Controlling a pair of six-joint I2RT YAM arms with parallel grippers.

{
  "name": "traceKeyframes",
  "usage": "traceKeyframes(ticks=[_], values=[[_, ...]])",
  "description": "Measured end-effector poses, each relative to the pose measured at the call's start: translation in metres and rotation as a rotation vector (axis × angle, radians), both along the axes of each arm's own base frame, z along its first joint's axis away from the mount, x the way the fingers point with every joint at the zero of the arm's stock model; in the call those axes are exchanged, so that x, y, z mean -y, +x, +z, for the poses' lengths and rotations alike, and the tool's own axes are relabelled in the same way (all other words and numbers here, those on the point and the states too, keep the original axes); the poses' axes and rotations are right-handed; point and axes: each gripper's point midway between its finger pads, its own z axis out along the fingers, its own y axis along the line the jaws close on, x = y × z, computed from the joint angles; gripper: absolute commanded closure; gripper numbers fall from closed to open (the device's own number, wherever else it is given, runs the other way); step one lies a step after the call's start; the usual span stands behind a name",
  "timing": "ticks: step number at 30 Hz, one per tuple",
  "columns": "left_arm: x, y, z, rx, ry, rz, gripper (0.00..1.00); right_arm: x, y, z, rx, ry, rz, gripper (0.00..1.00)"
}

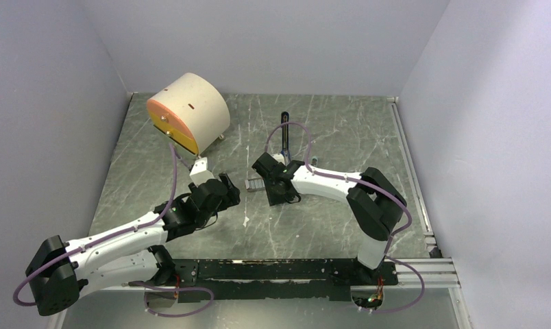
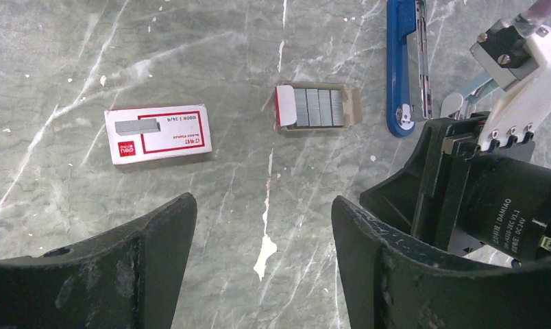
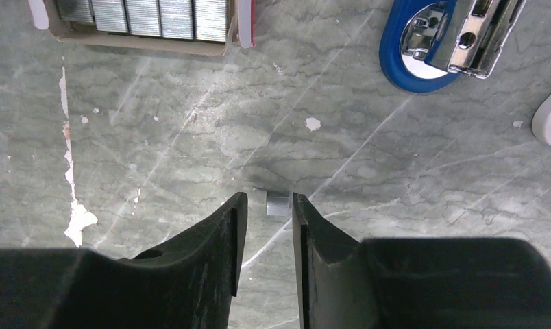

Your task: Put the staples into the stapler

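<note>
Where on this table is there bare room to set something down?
Bare stone lies far right, between the stapler and the side rail, and along the near strip before the black base bar. The middle is crowded: the staples, the red-and-white box, the left gripper and the right gripper sit close together.

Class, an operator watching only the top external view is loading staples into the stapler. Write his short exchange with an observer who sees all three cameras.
Operator: Is anything between the right gripper's fingers?
Observer: Yes, a small silvery staple piece sits at its fingertips, with the jaws slightly apart.
Operator: And on the left?
Observer: A red-and-white box lies flat, apart from the open tray that holds the staples.
</note>
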Motion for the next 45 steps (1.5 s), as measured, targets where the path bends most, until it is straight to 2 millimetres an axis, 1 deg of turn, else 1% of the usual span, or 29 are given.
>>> traceKeyframes(ticks=[7,16,25,31,37,42,45], values=[[-0.001,-0.001,-0.005,-0.004,0.006,0.0,0.23,0.0,0.0,-0.008,-0.014,-0.018,0.0,0.67],[-0.002,-0.001,-0.007,-0.005,0.007,0.0,0.23,0.001,-0.001,-0.009,-0.018,-0.022,0.0,0.73],[-0.002,-0.001,-0.008,-0.005,0.007,0.0,0.23,0.002,-0.001,-0.012,-0.025,-0.031,-0.001,0.72],[-0.002,-0.001,-0.009,-0.007,0.01,0.0,0.23,0.001,-0.001,-0.013,-0.025,-0.029,-0.004,0.79],[-0.002,-0.001,-0.009,-0.007,0.01,0.0,0.23,0.002,0.0,-0.012,-0.019,-0.032,-0.016,0.8],[-0.002,-0.001,-0.009,-0.007,0.01,0.0,0.23,0.009,0.008,-0.006,0.027,-0.052,-0.043,0.8],[-0.002,-0.001,-0.009,-0.007,0.01,0.0,0.23,0.016,0.021,0.011,0.083,-0.039,-0.08,0.8]])
